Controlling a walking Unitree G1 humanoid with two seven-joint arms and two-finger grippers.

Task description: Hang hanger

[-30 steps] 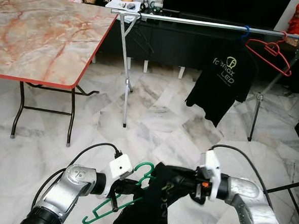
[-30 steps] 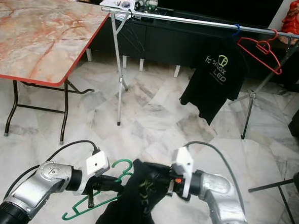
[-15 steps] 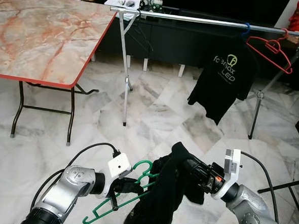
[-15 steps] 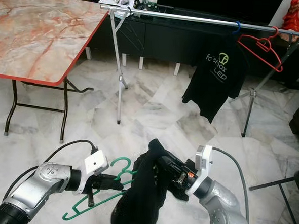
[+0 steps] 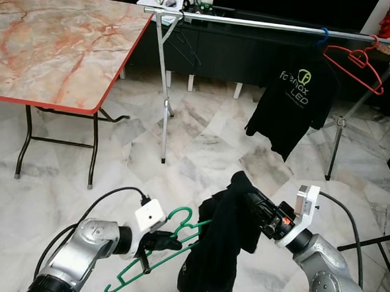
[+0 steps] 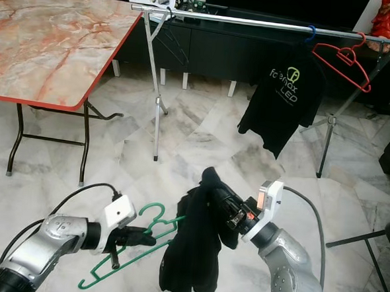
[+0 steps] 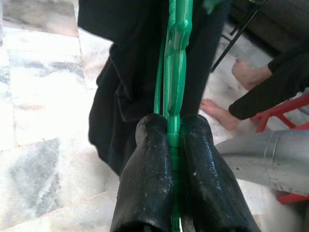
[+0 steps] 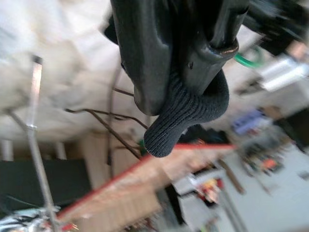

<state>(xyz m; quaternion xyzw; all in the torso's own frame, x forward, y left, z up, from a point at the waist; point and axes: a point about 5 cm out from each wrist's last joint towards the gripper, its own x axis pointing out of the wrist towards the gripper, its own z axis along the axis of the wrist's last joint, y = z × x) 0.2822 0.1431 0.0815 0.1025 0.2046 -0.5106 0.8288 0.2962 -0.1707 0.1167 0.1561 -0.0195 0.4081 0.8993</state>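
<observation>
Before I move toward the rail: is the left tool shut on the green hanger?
Yes, the left tool has both fingers pressed against the green hanger in the left wrist view.

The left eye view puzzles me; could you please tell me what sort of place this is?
Probably a home living room: white marble floor, a marble-patterned folding table with red edge, and a metal clothes rail holding a black printed T-shirt.

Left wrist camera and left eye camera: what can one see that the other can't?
Left wrist view: a person's bare feet on the floor, and close up, the left gripper pinching the green hanger.

Left eye view: the marble table, the rail with a black shirt and red hanger, and the right gripper clamping the dark garment.

Both: green hanger, dark garment, marble floor.
</observation>
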